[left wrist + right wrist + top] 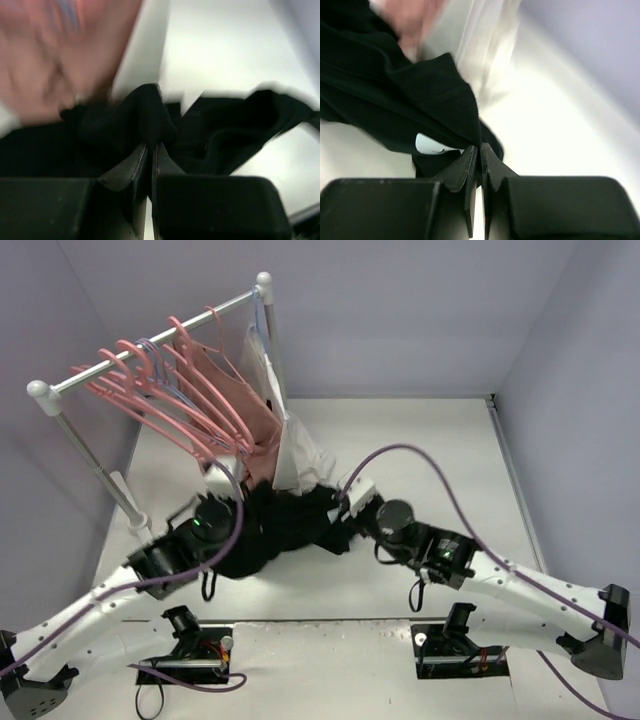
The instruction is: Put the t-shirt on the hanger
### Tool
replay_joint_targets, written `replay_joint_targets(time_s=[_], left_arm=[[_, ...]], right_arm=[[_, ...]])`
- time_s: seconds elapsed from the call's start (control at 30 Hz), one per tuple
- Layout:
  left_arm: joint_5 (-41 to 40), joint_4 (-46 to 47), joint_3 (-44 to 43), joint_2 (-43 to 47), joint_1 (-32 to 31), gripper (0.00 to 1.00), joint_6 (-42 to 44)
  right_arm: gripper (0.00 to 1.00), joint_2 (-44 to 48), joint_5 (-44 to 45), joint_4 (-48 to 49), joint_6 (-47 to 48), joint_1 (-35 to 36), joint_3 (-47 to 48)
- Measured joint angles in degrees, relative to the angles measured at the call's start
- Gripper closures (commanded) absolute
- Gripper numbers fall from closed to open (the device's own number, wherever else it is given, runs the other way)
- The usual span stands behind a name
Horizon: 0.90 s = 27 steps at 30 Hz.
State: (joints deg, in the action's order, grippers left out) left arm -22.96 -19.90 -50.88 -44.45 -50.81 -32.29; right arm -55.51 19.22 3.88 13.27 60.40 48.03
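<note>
Both hands clenched on the shirt, in front of the rail.
Left hand (pixel 150 149) and right hand (pixel 480 148) each pinch a fold of the shirt (pixel 285 525). It is bunched up between them, low over the bench (pixel 430 460). Hangers (pixel 200 410) sit on the rail (pixel 235 298) behind, left hand nearer. Walls close.

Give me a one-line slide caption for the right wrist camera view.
Right fingers pinched shut on an edge of the black t-shirt, white label showing, white garment blurred behind.
</note>
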Motion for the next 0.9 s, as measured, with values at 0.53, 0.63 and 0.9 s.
replay_joint_targets(time_s=[0.53, 0.63, 0.9], left_arm=[[-2.78, -7.26, 21.91, 12.73, -8.02, 0.40, -17.87], [-4.40, -10.38, 16.75, 8.84, -8.02, 0.40, -17.55], [-5.46, -14.85, 12.99, -2.94, -8.02, 0.40, -17.32]], right_arm=[[0.44, -0.69, -4.80, -1.67, -27.43, 1.31, -9.55], [0.48, -7.75, -4.67, 0.14, -30.97, 1.31, -3.69], [0.48, -21.99, -5.46, 0.53, -38.07, 3.30, -1.89]])
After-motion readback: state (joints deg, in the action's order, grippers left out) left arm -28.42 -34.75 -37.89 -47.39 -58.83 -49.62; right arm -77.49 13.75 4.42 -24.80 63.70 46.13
